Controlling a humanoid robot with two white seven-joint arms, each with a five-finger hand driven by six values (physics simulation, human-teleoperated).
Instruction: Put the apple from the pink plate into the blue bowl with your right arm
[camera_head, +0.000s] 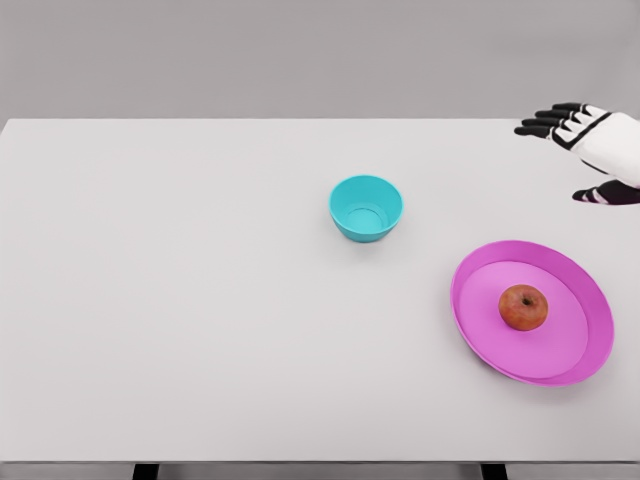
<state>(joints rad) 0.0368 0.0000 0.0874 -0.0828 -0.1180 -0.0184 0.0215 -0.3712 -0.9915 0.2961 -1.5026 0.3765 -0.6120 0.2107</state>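
Observation:
A red apple (523, 307) lies on the pink plate (480, 320) at the right of the white table. The blue bowl (366, 207) stands upright and empty near the table's middle, up and to the left of the plate. My right hand (570, 150) hovers at the far right edge, well above the plate and apart from the apple. Its black-tipped fingers (545, 122) are spread and point left, holding nothing. The left arm is out of view.
The white table (200, 300) spans the whole view, with its far edge at the top and its front edge near the bottom. The plate's rim reaches close to the right edge of the picture.

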